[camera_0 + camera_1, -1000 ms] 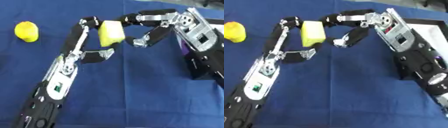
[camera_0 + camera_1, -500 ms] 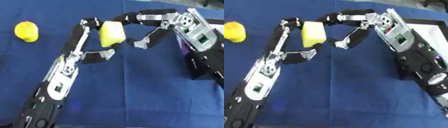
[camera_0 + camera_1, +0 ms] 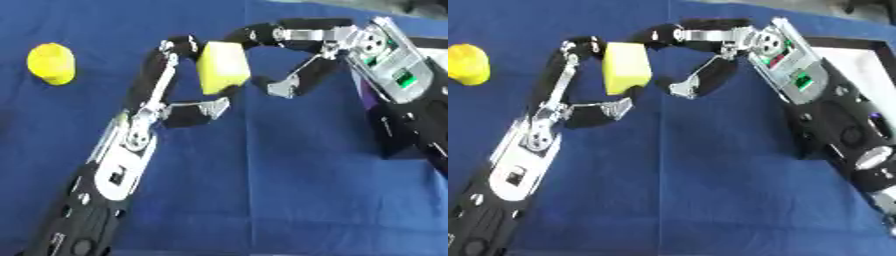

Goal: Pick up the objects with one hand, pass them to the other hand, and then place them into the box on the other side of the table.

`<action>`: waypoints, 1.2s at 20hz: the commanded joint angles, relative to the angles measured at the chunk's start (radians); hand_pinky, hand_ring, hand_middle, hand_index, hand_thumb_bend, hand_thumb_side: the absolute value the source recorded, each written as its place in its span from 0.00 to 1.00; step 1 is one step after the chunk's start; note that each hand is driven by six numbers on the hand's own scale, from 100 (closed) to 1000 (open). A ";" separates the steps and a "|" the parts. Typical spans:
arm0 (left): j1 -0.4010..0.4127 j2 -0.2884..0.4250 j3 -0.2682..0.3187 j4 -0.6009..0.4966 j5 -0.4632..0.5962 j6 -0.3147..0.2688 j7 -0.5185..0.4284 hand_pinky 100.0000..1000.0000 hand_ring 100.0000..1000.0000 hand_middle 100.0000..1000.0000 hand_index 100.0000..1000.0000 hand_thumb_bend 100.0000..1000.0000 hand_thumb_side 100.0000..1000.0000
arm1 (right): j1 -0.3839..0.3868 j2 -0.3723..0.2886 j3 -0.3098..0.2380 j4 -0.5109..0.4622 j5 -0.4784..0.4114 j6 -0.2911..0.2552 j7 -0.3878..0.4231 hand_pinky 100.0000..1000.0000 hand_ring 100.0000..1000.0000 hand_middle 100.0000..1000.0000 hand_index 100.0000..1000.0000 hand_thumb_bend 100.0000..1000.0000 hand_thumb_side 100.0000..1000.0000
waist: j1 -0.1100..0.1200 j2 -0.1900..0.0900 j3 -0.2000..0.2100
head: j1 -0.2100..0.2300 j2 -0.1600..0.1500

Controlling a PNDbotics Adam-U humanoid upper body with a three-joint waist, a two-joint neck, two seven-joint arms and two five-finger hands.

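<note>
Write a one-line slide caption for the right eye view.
Mid-handover: left hand holds a pale yellow block above the blue table as the right hand stays open beside it; box at right.

The block [image 3: 222, 67] sits above the table [image 3: 289, 195] between the left hand [image 3: 179, 102] and right hand [image 3: 293, 60] — box [image 3: 859, 75] at far right, a round object [image 3: 51, 63] far left.

Even, fairly bright overhead light, no hard shadows on the blue table [image 3: 289, 200]. Whole picture soft, slightly blurred, blocky compression. Mild glare on silver joints of the right hand [image 3: 302, 55] and left hand [image 3: 179, 97]. Yellow block [image 3: 222, 67] washed out, edges fuzzy. White box [image 3: 857, 70] at table's right edge overexposed.
</note>
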 commanded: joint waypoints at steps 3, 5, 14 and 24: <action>-0.015 -0.013 -0.004 -0.011 0.002 0.002 0.002 0.74 0.48 0.45 0.38 0.00 0.23 | -0.011 -0.033 -0.017 -0.037 -0.036 0.003 0.027 1.00 1.00 1.00 1.00 0.00 0.11 | 0.002 -0.004 -0.004 | -0.005 0.003; -0.015 -0.014 -0.004 -0.010 0.002 0.002 0.002 0.74 0.48 0.45 0.38 0.00 0.23 | -0.012 -0.033 -0.018 -0.035 -0.040 -0.002 0.031 1.00 1.00 1.00 1.00 0.00 0.11 | 0.002 -0.004 -0.003 | -0.007 0.003; -0.014 -0.019 -0.006 -0.009 0.007 0.001 0.004 0.73 0.48 0.45 0.38 0.00 0.25 | -0.011 -0.029 -0.018 -0.020 -0.038 -0.022 0.037 1.00 1.00 1.00 1.00 0.00 0.12 | -0.002 -0.004 0.000 | -0.010 0.001; -0.012 -0.026 -0.023 -0.019 0.022 -0.006 -0.009 0.73 0.48 0.46 0.39 0.00 0.27 | -0.013 -0.026 -0.015 -0.018 -0.049 -0.019 0.022 1.00 1.00 1.00 1.00 0.00 0.13 | -0.001 -0.002 -0.001 | -0.015 0.002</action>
